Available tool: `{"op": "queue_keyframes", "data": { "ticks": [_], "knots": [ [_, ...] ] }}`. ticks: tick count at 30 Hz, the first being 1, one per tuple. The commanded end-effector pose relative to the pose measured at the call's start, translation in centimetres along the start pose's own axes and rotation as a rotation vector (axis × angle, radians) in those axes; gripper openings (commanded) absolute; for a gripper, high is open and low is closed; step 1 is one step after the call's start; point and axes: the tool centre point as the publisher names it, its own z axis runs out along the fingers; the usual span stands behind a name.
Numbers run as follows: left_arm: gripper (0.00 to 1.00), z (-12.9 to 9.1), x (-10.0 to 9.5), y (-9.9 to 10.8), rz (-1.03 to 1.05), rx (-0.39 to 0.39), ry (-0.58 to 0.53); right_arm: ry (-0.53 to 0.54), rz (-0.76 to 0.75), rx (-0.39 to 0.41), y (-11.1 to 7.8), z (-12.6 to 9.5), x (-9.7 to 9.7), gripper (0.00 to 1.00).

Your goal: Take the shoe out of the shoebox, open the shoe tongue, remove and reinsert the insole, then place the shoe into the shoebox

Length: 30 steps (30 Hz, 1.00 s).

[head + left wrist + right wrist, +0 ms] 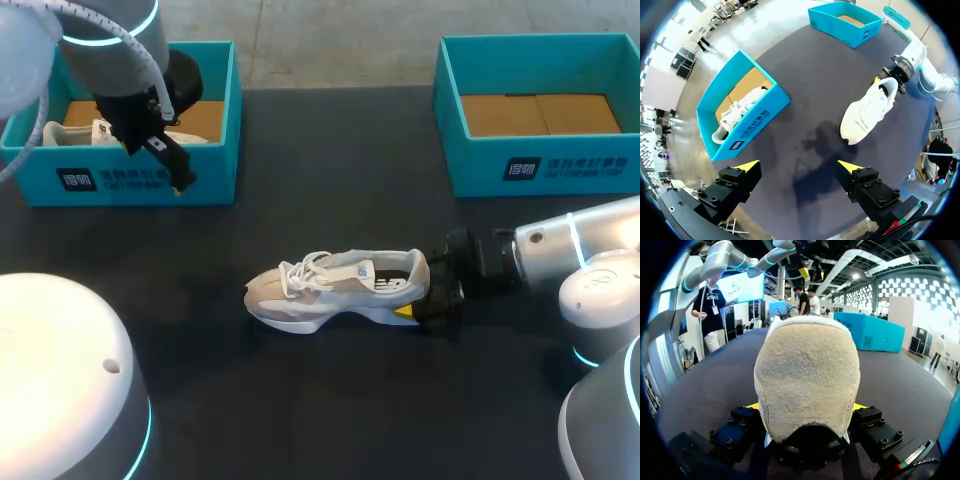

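The dark desk (330, 400) carries two teal shoeboxes at its far edge. The left box (140, 182) has a pale shoe (68, 132) lying inside it. The right box (560, 165) shows only its cardboard floor.

The left arm (110, 40) comes in over the left box. The right arm (570, 250) lies low along the desk from the right side.

A white and beige shoe (335, 285) stands upright on its sole near the middle of the desk, well apart from both boxes. Its long axis runs side to side, with the toe toward the robot's left and the heel toward the right. The laces face up.

The right jaws grip this shoe at the heel. In the right wrist view the suede heel (807, 370) fills the space between the two fingers, and a yellow fingertip (751, 406) presses against it on each side.

The left jaws hang above the desk by the front wall of the left box. They are spread wide, and only bare desk shows between the yellow fingertips (747, 165).
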Motion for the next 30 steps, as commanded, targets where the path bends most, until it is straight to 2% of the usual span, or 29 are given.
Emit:
{"op": "queue_keyframes", "data": {
  "ticks": [1,9,14,26,30],
  "knots": [
    [1.00,0.3,0.9,0.3,-0.062,0.009,0.012,-0.002,0.000,0.003,0.0,0.2,0.1,0.00],
    [1.00,1.2,3.2,-0.4,-0.138,0.032,0.012,-0.002,0.000,0.003,0.0,0.2,0.1,0.00],
    [1.00,2.3,4.4,-1.2,-0.256,0.048,0.022,-0.002,0.000,0.003,0.0,0.2,0.1,0.00],
    [1.00,4.8,8.0,-4.7,-0.542,0.050,0.081,-0.002,0.000,0.003,0.0,0.2,0.1,0.00],
    [1.00,5.2,9.2,-5.7,-0.578,0.050,0.100,-0.002,0.000,0.003,0.0,0.2,0.1,0.00]
  ]
}}
